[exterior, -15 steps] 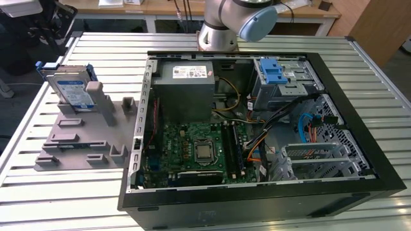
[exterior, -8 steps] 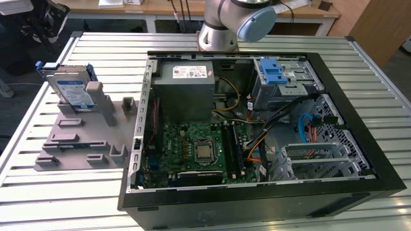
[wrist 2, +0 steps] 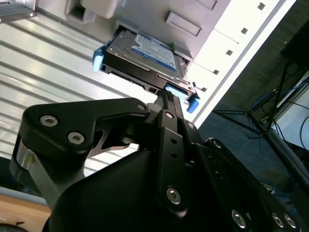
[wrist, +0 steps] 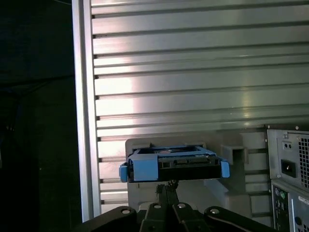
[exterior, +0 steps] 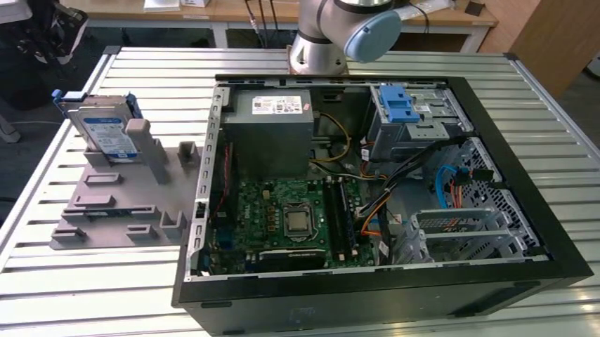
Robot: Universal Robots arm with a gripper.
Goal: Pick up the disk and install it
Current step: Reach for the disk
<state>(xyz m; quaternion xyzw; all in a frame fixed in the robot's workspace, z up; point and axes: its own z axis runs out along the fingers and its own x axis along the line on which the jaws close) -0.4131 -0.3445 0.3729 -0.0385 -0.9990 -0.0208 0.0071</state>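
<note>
The disk (exterior: 103, 131), a silver drive with a blue-and-white label in a blue carrier, stands on edge in a grey holder (exterior: 117, 207) on the exterior view's left. Both wrist views look down at the disk (wrist 2: 145, 54) (wrist: 174, 163) from a short way off. In these views my gripper (wrist 2: 167, 98) (wrist: 167, 186) has its black fingers pressed together into one tip, apart from the disk's blue-framed edge. Nothing is held between the fingers.
An open black computer case (exterior: 375, 291) lies on the slatted metal table (exterior: 56, 274), holding a grey power supply (exterior: 270, 133), a motherboard (exterior: 291, 217) and a grey drive cage with a blue latch (exterior: 401, 107). The arm's base (exterior: 319, 49) stands behind the case.
</note>
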